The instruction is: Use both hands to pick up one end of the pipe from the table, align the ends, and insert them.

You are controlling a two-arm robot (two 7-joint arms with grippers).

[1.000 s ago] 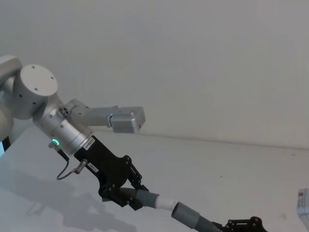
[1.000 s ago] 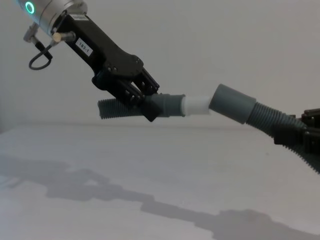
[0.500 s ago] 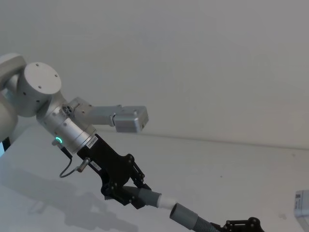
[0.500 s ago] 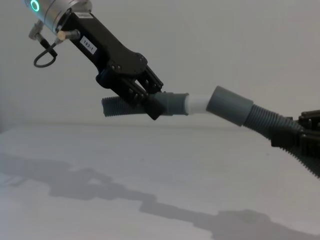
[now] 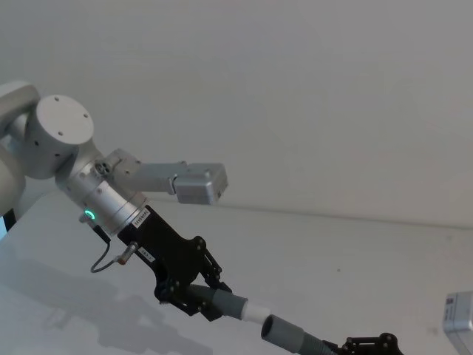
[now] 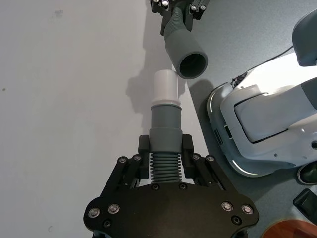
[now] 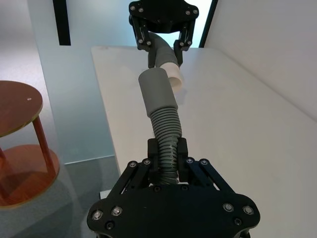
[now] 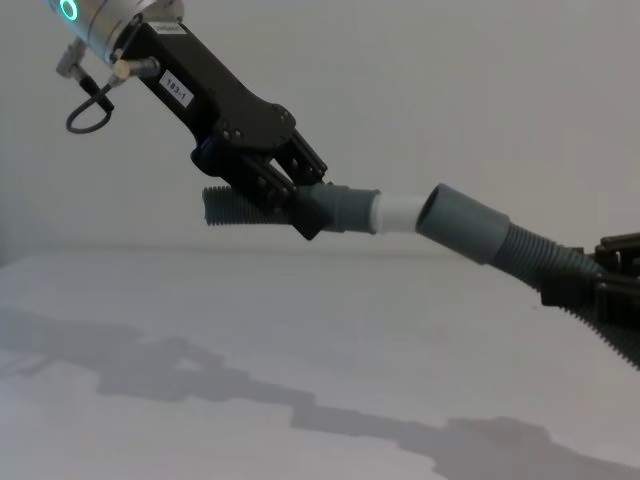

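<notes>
Both pipe pieces hang in the air above the white table [image 8: 200, 330]. My left gripper [image 8: 290, 205] is shut on the ribbed part of one piece; its narrow grey cuff [image 8: 340, 208] and white tube tip [image 8: 398, 213] point toward the other piece. My right gripper [image 8: 592, 288] is shut on the second ribbed hose, whose wide socket cuff [image 8: 465, 222] faces the tip. In the left wrist view the white tip [image 6: 164, 85] sits just beside the socket mouth [image 6: 192, 63], offset and not inside. In the right wrist view the socket cuff [image 7: 156, 91] overlaps the tip [image 7: 174, 77].
A small white object shows by the table's left edge in the right wrist view. The table edge [image 7: 106, 129] drops to a grey floor where a round wooden stool [image 7: 20, 114] stands. The robot's white base [image 6: 262, 129] sits below the table edge.
The socket piece has dropped a little and drawn slightly away, so more of the white tip shows. The left gripper has barely moved in the last half second.
</notes>
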